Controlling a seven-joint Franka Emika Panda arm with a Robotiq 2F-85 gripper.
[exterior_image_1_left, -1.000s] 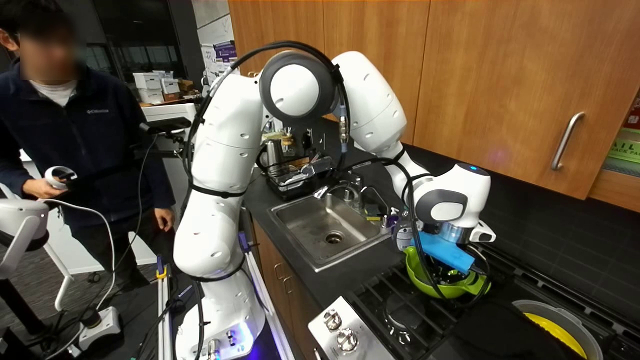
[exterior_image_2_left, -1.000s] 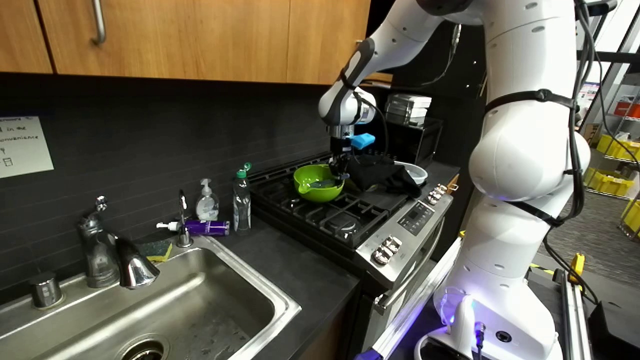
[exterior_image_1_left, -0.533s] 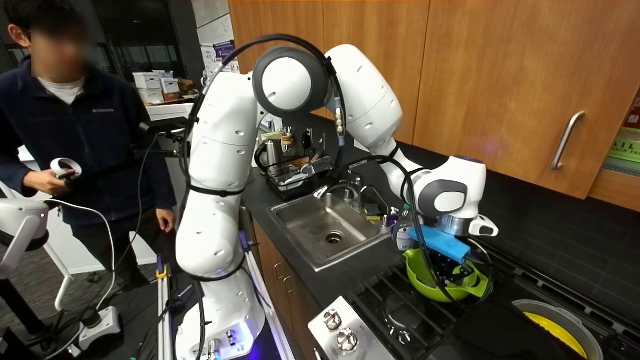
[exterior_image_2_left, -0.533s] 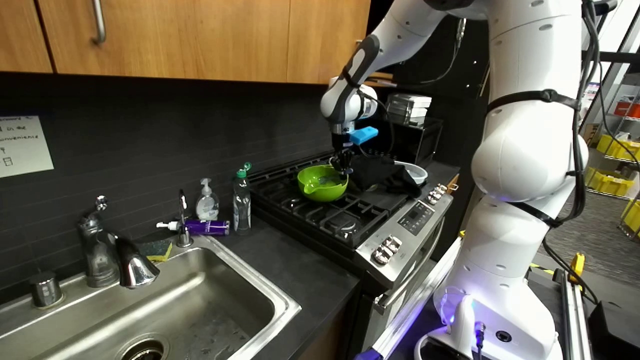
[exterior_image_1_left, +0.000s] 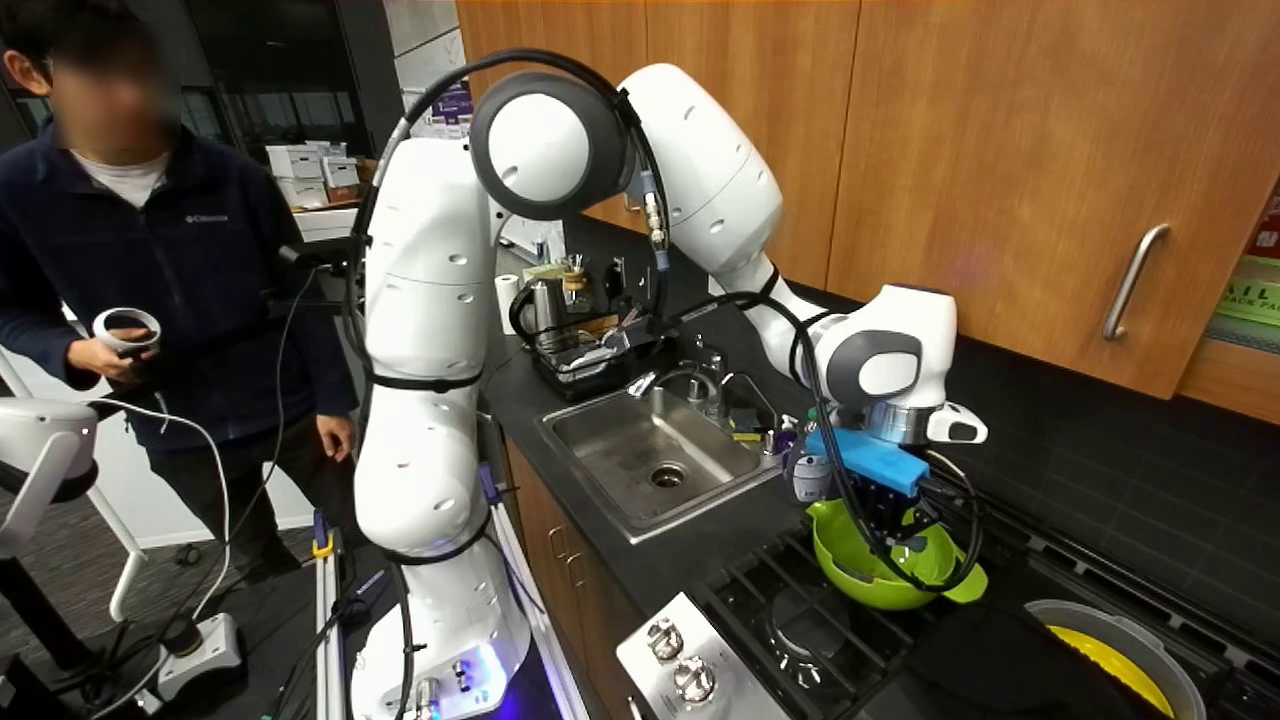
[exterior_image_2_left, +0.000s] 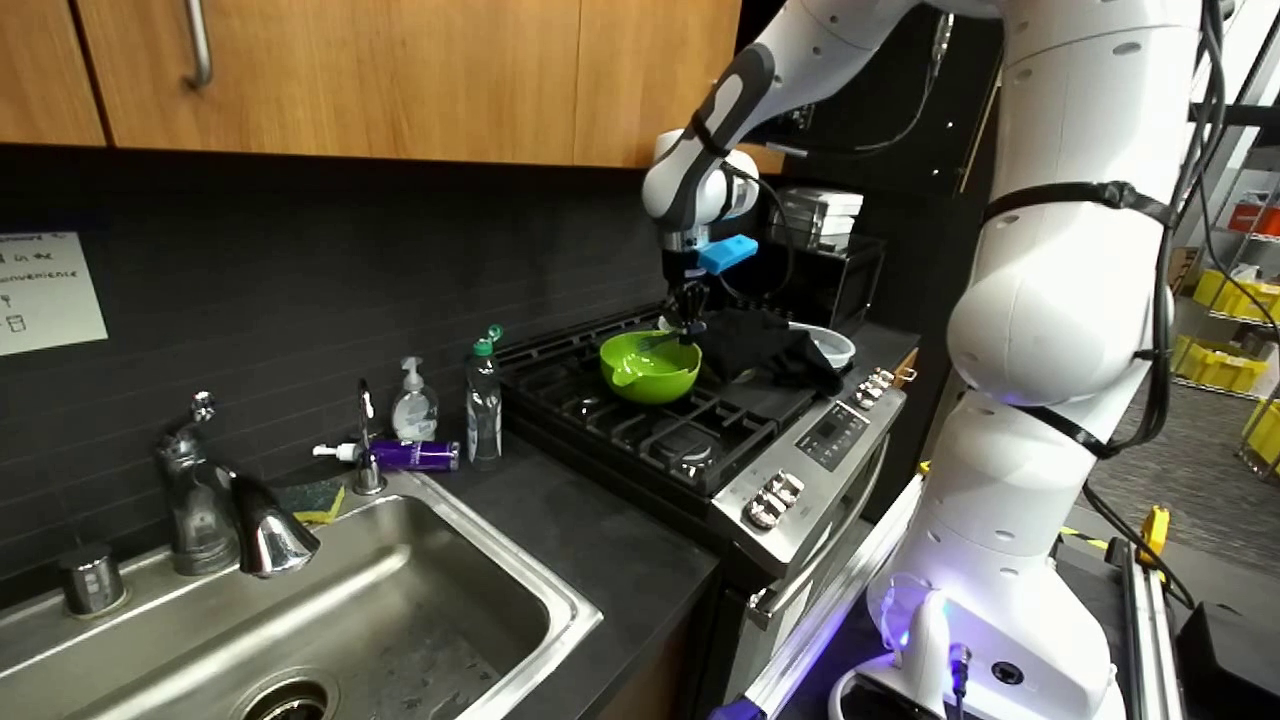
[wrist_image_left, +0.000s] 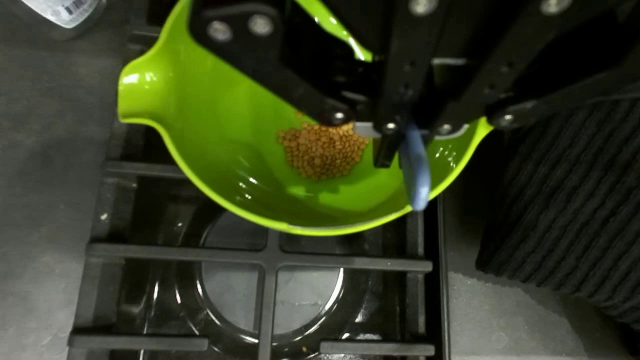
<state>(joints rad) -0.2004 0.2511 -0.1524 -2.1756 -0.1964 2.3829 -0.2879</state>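
My gripper (wrist_image_left: 397, 150) points down over a lime-green bowl (wrist_image_left: 220, 115) with a pouring spout. It is shut on the blue-grey handle of a utensil (wrist_image_left: 416, 170). The utensil's greyish head (exterior_image_2_left: 657, 342) shows over the inside of the bowl in an exterior view; its exact shape is unclear. A small heap of orange-brown beans or lentils (wrist_image_left: 320, 152) lies on the bowl's bottom, to the left of the fingers in the wrist view. The bowl stands on the stove grate in both exterior views (exterior_image_1_left: 885, 598) (exterior_image_2_left: 650, 388). The gripper's body hides part of the bowl's far rim.
A black cloth (exterior_image_2_left: 770, 345) lies beside the bowl, next to a grey-rimmed container (exterior_image_1_left: 1185, 665) with something yellow inside. A clear bottle (exterior_image_2_left: 484, 405), soap bottles and a sink (exterior_image_1_left: 600, 440) stand on the bowl's other side. Wooden cabinets (exterior_image_1_left: 1000, 150) hang above.
My gripper has risen, bringing the utensil up with it. The green bowl has shifted slightly on the grate.
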